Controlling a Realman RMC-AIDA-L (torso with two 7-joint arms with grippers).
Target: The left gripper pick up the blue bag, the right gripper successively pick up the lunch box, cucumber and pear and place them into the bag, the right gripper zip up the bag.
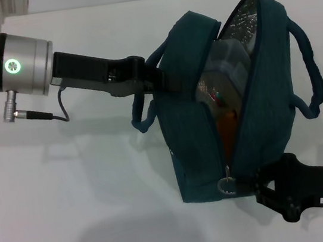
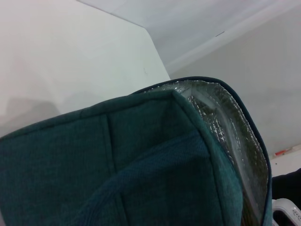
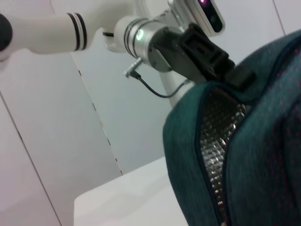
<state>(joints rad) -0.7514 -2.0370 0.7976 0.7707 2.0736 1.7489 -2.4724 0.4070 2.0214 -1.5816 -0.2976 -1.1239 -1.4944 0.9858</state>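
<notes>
The blue bag (image 1: 197,140) stands on the white table, its mouth open and the silver foil lining (image 1: 248,21) showing. My left gripper (image 1: 164,77) is shut on the bag's left wall by the handle, and it also shows in the right wrist view (image 3: 237,75). Inside the bag lies the clear lunch box (image 1: 226,64), with the orange pear (image 1: 227,127) below it. The cucumber is hidden. The ring zipper pull (image 1: 226,185) hangs at the bag's near end. My right gripper (image 1: 261,186) sits against that end, just right of the pull. Teal fabric (image 2: 117,165) fills much of the left wrist view.
The white table (image 1: 70,200) stretches to the left of and in front of the bag. A cable (image 1: 58,114) loops under the left arm's silver cuff (image 1: 18,63). White wall panels (image 3: 56,141) stand behind the table.
</notes>
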